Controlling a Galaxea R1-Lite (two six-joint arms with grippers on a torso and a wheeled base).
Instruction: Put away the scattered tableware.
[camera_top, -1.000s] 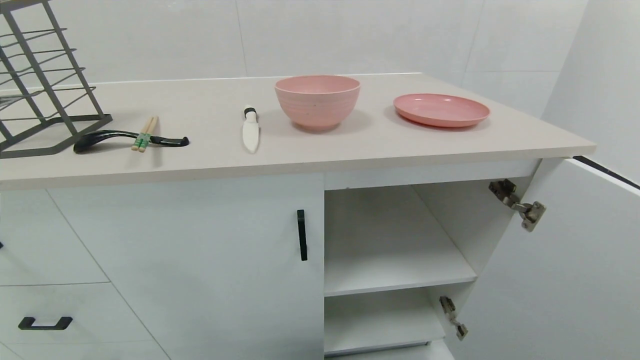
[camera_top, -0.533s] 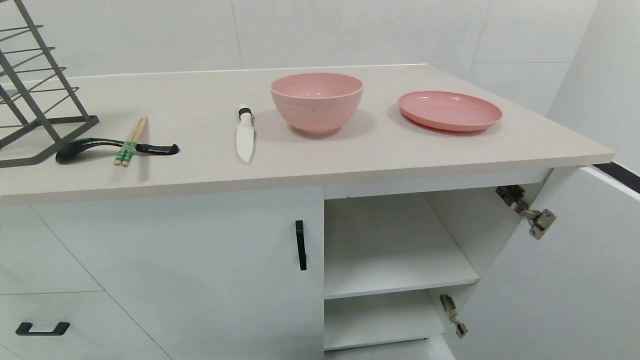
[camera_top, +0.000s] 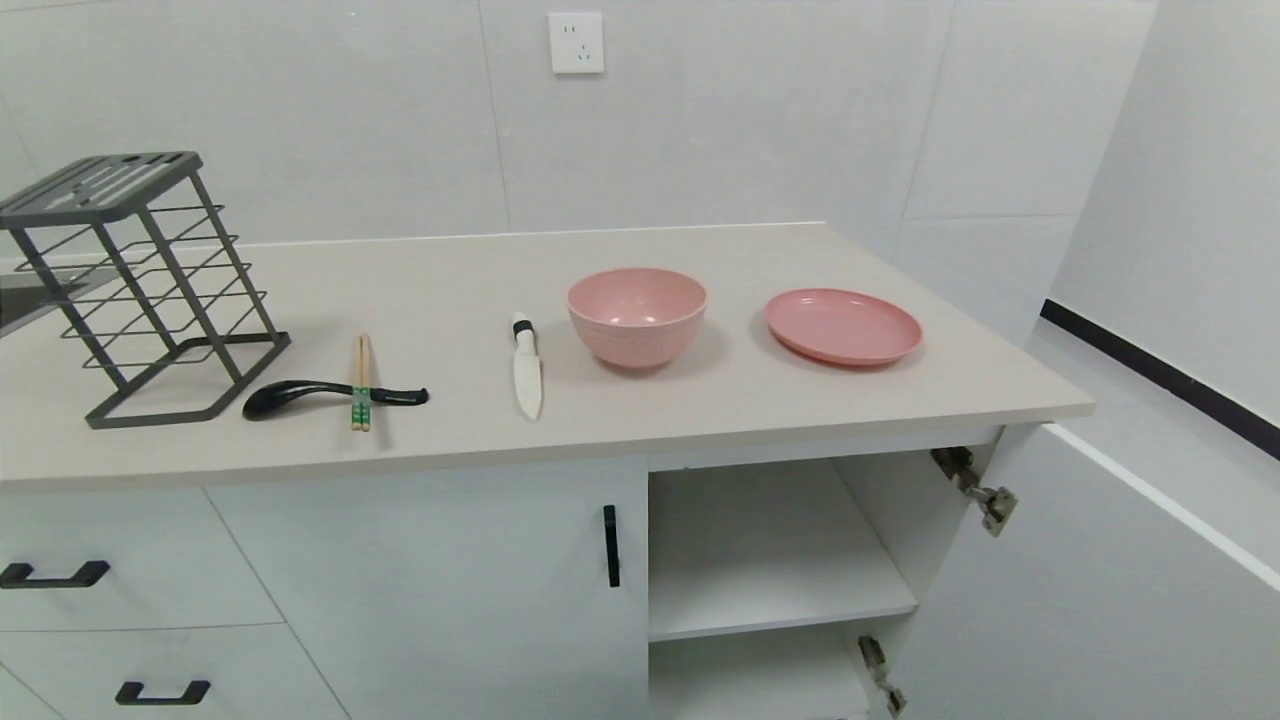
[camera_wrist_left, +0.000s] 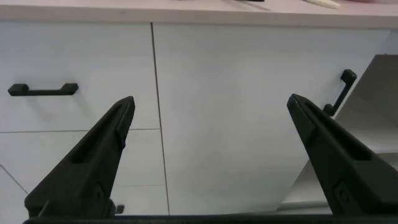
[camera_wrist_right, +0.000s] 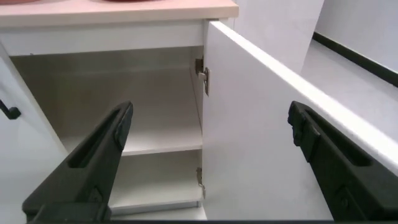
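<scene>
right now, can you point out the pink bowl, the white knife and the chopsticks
pink bowl (camera_top: 637, 332): head view, front outer wall
white knife (camera_top: 527, 376): head view, middle of the blade
chopsticks (camera_top: 360, 368): head view, bare wooden shafts

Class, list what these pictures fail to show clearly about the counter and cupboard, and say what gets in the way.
1. Head view: the bottom edge cuts off the open cupboard's lower shelf.
2. Head view: the shut door hides whatever lies behind it.
3. Head view: the bowl has its inside bottom hidden by its near wall.
4. Left wrist view: the top edge cuts off the knife.
</scene>
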